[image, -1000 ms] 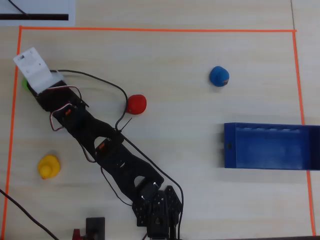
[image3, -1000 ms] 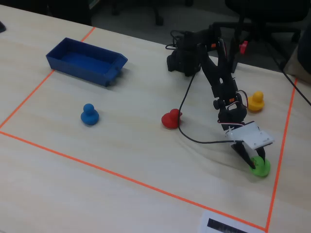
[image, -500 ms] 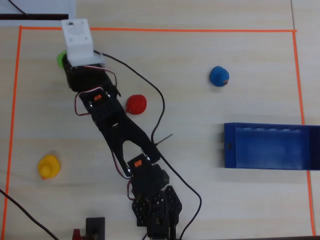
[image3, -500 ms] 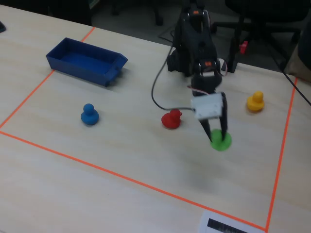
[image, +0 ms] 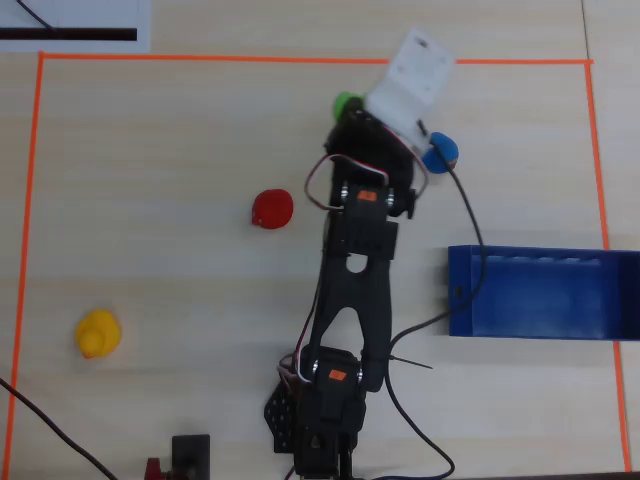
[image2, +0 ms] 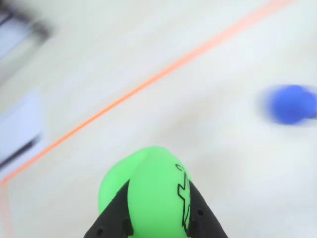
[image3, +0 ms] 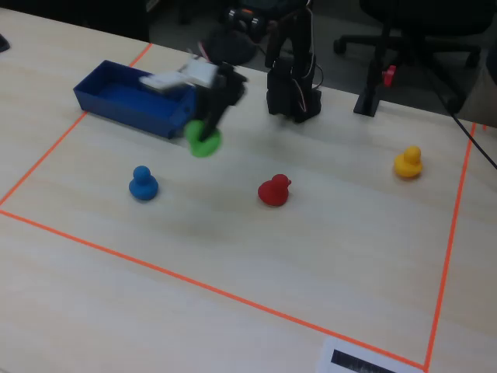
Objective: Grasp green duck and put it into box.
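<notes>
The green duck is clamped between my gripper's black fingers and fills the bottom of the wrist view. In the fixed view the gripper holds the green duck above the table, just right of the dark-blue box. In the overhead view only a bit of the green duck shows beside the arm, near the far orange line; the box lies at the right edge.
A blue duck sits close to the gripper, also in the wrist view and fixed view. A red duck and a yellow duck stand further off. Orange tape borders the work area.
</notes>
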{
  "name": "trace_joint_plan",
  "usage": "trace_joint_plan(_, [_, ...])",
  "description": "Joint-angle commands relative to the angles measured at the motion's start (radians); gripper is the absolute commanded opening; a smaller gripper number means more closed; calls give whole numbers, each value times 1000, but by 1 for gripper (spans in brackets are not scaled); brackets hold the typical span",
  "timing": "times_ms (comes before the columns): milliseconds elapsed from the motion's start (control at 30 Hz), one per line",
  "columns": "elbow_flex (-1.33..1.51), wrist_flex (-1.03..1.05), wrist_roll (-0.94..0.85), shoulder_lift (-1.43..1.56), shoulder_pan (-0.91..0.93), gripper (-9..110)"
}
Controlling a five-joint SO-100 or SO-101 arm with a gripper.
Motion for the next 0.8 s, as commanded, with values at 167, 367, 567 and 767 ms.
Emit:
trace_joint_plan(167, [-276,78,-80,-117,649,0])
trace_joint_plan(367, [-494,227,-92,-287,888,0])
trace_joint_plan(567, [-577,179,-95,-436,985,0])
trace_joint_plan(767, [-650,84,-95,-607,1014,0])
